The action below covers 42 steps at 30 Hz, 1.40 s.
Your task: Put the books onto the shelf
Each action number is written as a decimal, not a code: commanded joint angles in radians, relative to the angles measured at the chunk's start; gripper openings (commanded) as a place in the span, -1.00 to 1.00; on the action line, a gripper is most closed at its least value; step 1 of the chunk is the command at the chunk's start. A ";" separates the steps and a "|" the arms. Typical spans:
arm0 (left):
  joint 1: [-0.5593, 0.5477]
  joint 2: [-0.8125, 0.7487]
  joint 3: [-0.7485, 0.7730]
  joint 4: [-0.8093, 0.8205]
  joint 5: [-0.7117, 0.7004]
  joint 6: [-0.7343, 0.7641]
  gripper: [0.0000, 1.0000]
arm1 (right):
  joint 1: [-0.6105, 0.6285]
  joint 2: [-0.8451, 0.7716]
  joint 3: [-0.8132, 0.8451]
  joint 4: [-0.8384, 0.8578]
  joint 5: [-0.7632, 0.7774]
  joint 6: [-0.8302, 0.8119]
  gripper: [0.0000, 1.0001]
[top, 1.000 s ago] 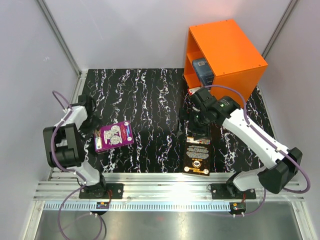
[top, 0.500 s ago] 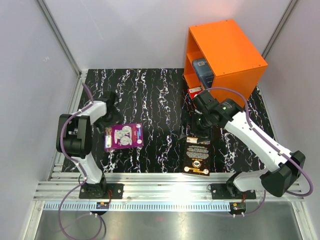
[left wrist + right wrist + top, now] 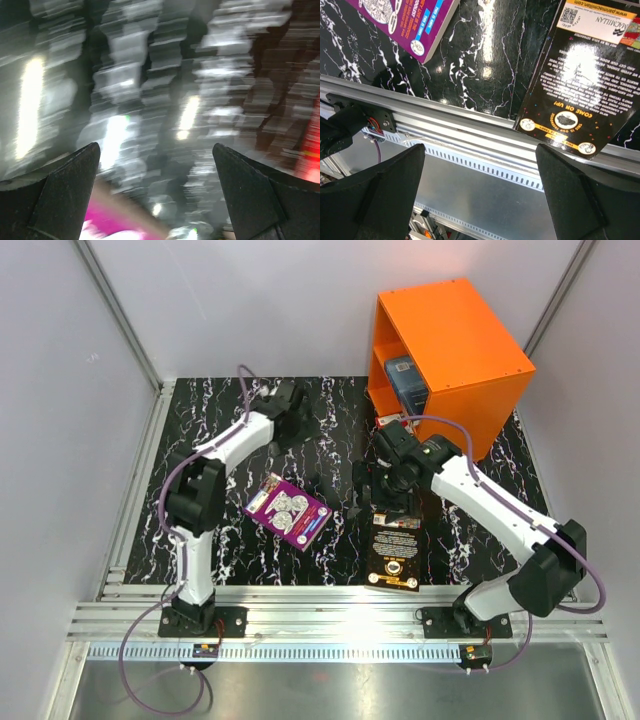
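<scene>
**Jaws both slack, two books loose on the worktop**

Left jaws and right jaws stand spread wide w/ nothing between them. Right jaws hang over the black book (image 3: 585, 75), which lies flat at the near side of the worktop (image 3: 330, 410), its near end overhanging the metal rail (image 3: 485, 135). Purple-backed book (image 3: 288, 512) lies flat mid-worktop, apart from both arms. Left jaws are far back; that wrist view is too smeared to read much. Grey-blue book (image 3: 403, 375) sits in the upper compartment of the shelf (image 3: 460, 330). Red-and-white book (image 3: 389, 421) shows at the shelf's foot, partly hidden, so can't tell if it's inside.

Risks, as I judge them:
- A thin book flat on a slick worktop gives no edge to pinch, so a straight-down grab prob. skids it.
- Any shove toward the rail tips the black book off.
- Left arm reaching across centre could clip the right arm.
- Loading the upper compartment may knock the grey-blue book askew.
</scene>
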 commanded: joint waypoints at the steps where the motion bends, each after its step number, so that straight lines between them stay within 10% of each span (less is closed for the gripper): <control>1: -0.044 0.062 0.199 0.084 0.151 0.032 0.97 | 0.009 0.033 0.022 0.039 -0.007 -0.038 1.00; 4: -0.046 0.038 0.231 0.004 0.087 0.034 0.97 | 0.009 0.065 0.042 0.052 0.006 -0.055 1.00; 10: 0.099 -0.376 -0.181 -0.100 -0.096 -0.062 0.97 | 0.007 0.220 0.101 0.166 -0.035 -0.099 1.00; 19: 0.126 -0.740 -0.745 0.066 0.109 -0.151 0.97 | 0.010 0.654 0.428 0.269 -0.136 -0.129 0.99; 32: 0.068 -0.808 -1.087 0.331 0.126 -0.426 0.97 | 0.009 0.927 0.486 0.381 -0.237 -0.064 0.95; 42: 0.028 -0.526 -1.090 0.610 0.146 -0.495 0.97 | 0.012 0.780 0.077 0.572 -0.351 0.019 -0.19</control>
